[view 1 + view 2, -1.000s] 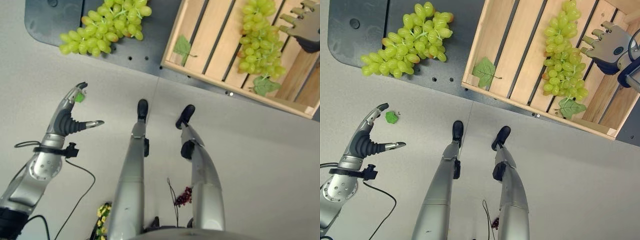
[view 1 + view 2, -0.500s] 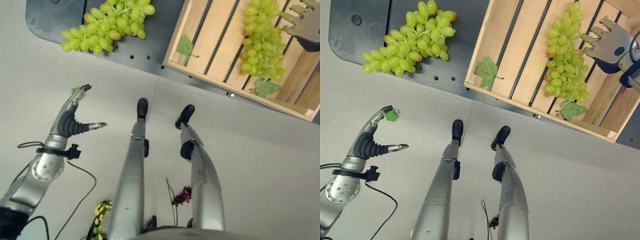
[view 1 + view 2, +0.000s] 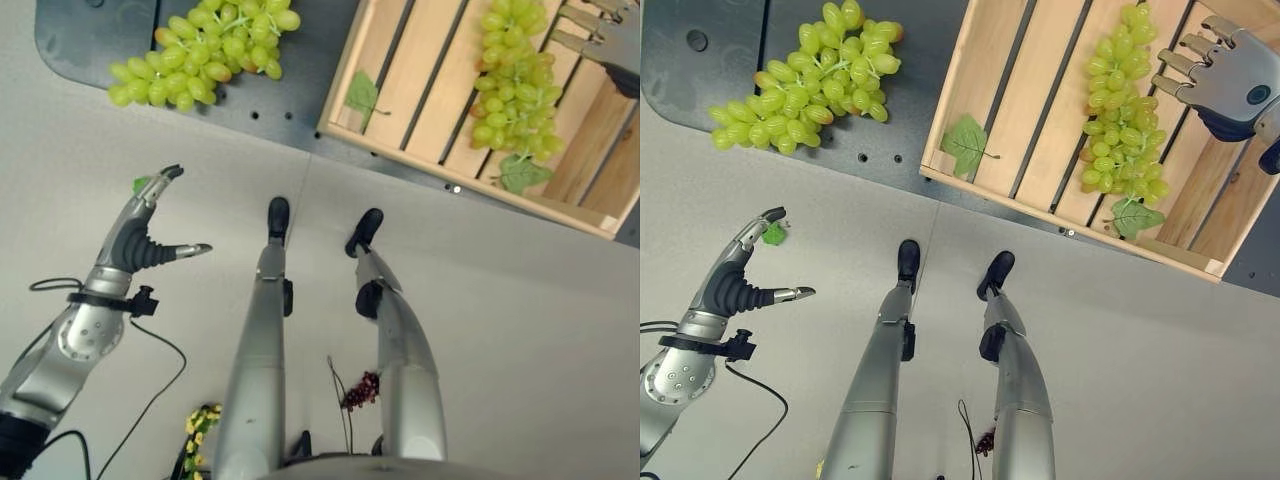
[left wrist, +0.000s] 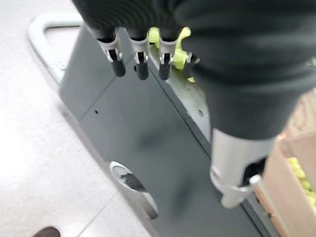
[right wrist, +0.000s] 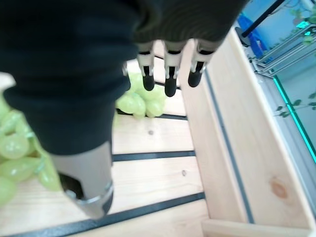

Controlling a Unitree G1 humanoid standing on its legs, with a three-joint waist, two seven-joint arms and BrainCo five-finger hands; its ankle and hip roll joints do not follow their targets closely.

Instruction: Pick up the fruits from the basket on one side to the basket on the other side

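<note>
- Left eye view: a pale grey floor [image 3: 520, 300] runs under everything; a dark grey platform [image 3: 290, 100] lies on it, and a slatted wooden crate [image 3: 420, 90] sits at that platform's right end; one bunch of green grapes [image 3: 200, 55] rests on the platform left of the crate, its long axis slanting up toward the crate; a small green scrap [image 3: 140, 184] lies on the floor below the platform.
- Right eye view: a second grape bunch [image 3: 1118, 110] lies inside the crate, lengthwise along the slats, beside a loose leaf [image 3: 966, 146]; the right hand [image 3: 1225, 80] hovers over the crate just right of that bunch, fingers spread and relaxed, grasping nothing; the left hand [image 3: 735, 275] hangs over the floor well left of the crate, released, its fingertip by the scrap.
- Left wrist view: straight fingers [image 4: 140, 52] point at the platform; pale green grapes show past them.
- Right wrist view: relaxed fingers [image 5: 170, 71] hang above the crate's slats; grapes lie beneath them.
</note>
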